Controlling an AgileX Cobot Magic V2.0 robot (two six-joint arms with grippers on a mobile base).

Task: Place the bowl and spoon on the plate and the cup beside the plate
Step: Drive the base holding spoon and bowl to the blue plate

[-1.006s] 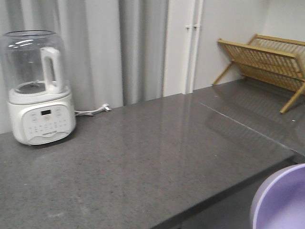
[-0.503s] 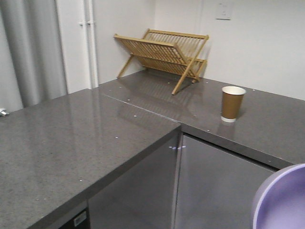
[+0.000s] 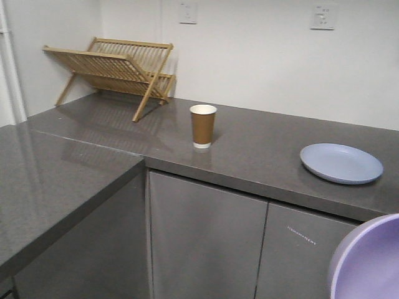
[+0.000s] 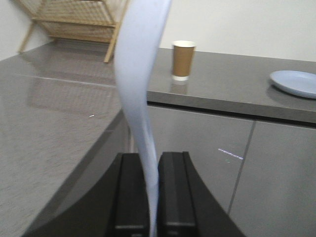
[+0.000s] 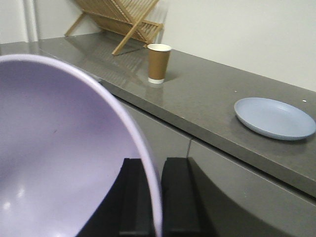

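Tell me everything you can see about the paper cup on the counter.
The cup looks like paper, brown outside and cream-white inside, with a rolled rim and a pale band at its base. It stands upright on the grey countertop, between the wooden rack and the blue plate, apart from both. Nothing else touches it.

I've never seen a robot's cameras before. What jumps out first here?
A big lavender bowl fills the right wrist view, pinched by its rim in the right gripper, while the left gripper clamps a pale spoon upright. Beyond them, on the grey counter, a brown paper cup stands left of a pale blue plate.
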